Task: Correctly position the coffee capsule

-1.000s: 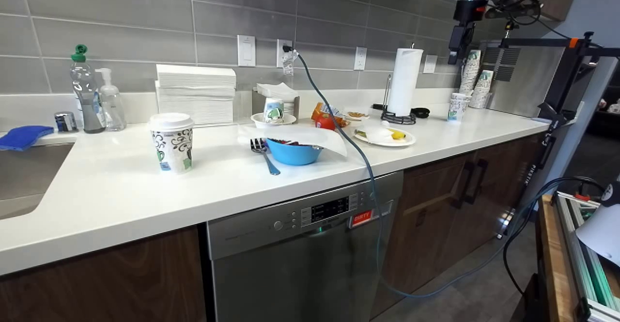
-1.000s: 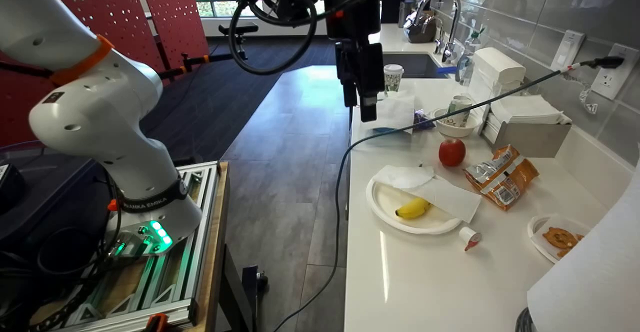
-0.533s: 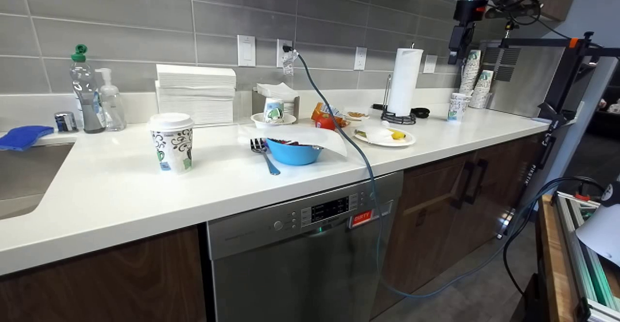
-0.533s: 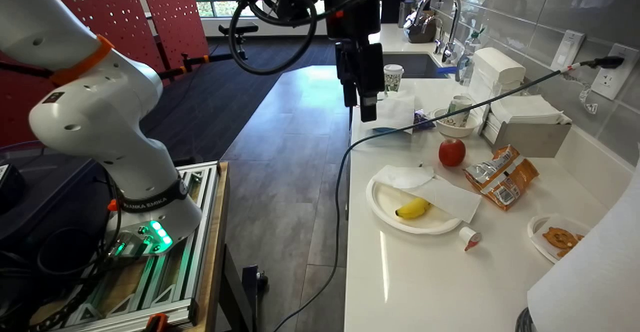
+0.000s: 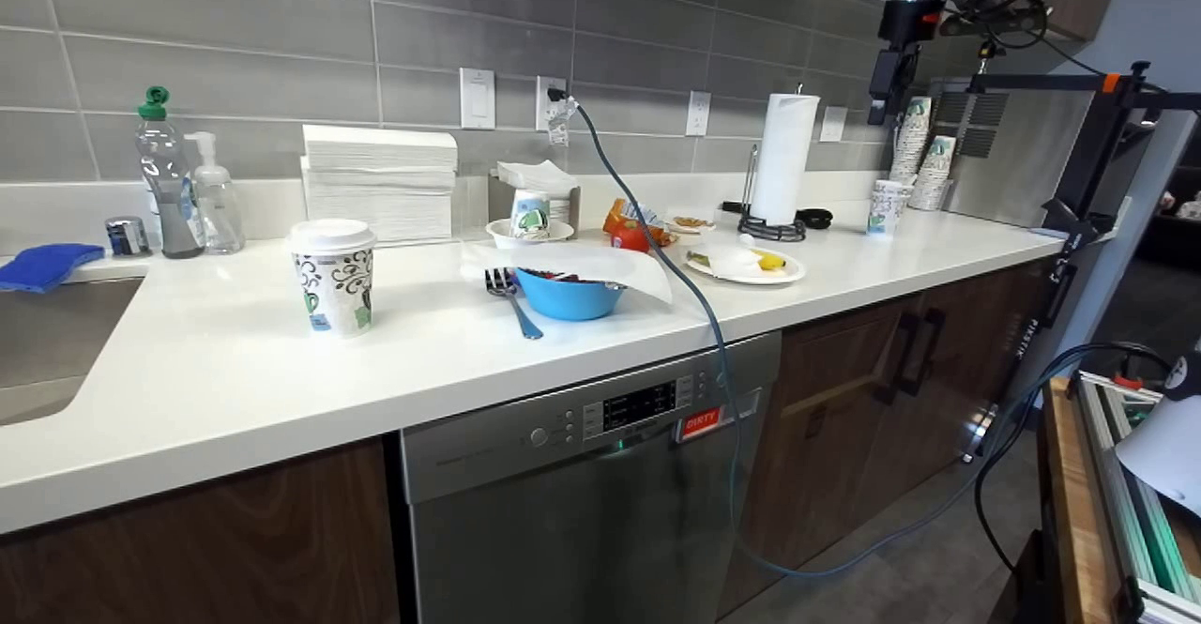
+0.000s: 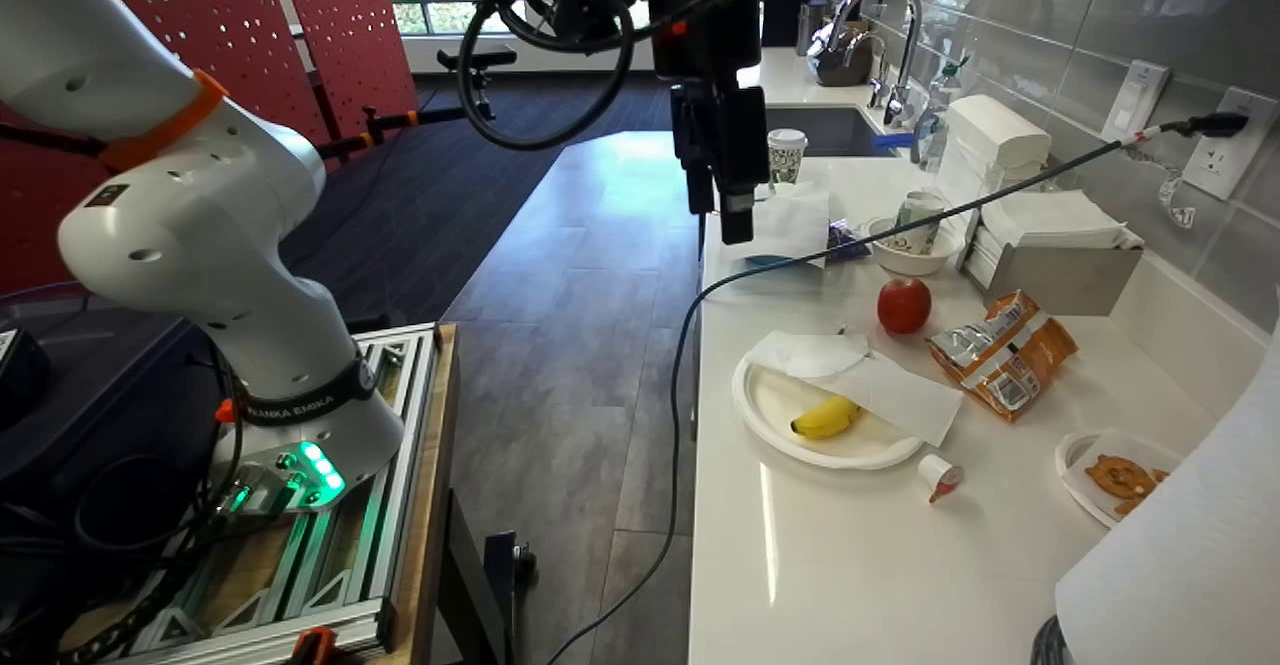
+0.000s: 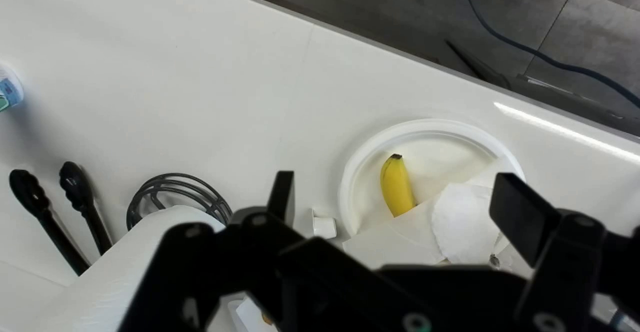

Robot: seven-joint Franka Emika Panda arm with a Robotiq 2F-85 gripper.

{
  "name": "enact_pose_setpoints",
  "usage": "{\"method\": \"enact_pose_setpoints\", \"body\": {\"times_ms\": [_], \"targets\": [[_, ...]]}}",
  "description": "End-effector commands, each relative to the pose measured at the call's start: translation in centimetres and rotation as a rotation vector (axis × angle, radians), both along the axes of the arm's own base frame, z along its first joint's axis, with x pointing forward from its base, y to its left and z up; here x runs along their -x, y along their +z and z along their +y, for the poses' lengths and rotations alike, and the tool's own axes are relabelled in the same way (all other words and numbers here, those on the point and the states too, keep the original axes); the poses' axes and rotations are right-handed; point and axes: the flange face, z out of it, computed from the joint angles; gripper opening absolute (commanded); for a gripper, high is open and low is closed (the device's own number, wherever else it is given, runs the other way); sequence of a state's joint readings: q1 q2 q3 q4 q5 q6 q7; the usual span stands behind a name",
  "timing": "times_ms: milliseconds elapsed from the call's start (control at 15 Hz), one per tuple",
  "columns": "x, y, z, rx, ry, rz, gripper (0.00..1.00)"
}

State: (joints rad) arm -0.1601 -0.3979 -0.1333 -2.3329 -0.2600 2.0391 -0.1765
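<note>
In the wrist view, black tongs point(image 7: 52, 227) lie on the tabletop point(image 7: 200, 72) left of a wire paper-towel stand point(image 7: 180, 188); then the white coffee capsule point(image 7: 325, 227) rests just beside a plate point(image 7: 425, 126) holding a banana point(image 7: 396, 186), the tool point(image 7: 395, 194) spread wide above.

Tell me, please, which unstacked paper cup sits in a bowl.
The paper cup beside the napkin holder, in the white bowl; the lidded cup and the cup near the paper towels stand on the counter.

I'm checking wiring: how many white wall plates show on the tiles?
4, in an exterior view: a switch plate, an outlet plate holding a black plug, a third plate left and a fourth plate right of the paper towel roll. Others may be hidden.
</note>
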Motion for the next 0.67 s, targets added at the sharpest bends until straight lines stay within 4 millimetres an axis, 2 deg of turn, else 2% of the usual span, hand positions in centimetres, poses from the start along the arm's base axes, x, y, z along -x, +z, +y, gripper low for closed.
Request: {"method": "enact_pose_setpoints", "body": {"times_ms": [0, 267, 600], "targets": [[-2.1, -1.3, -0.2, 0.019, -0.009, -0.001, 1.0], [-6.2, -3.7, -1.5, 0.067, -0.02, -0.074, 1.0], [-11.8, -7.9, -4.9, 0.061, -0.063, -0.106, 1.0]]}}
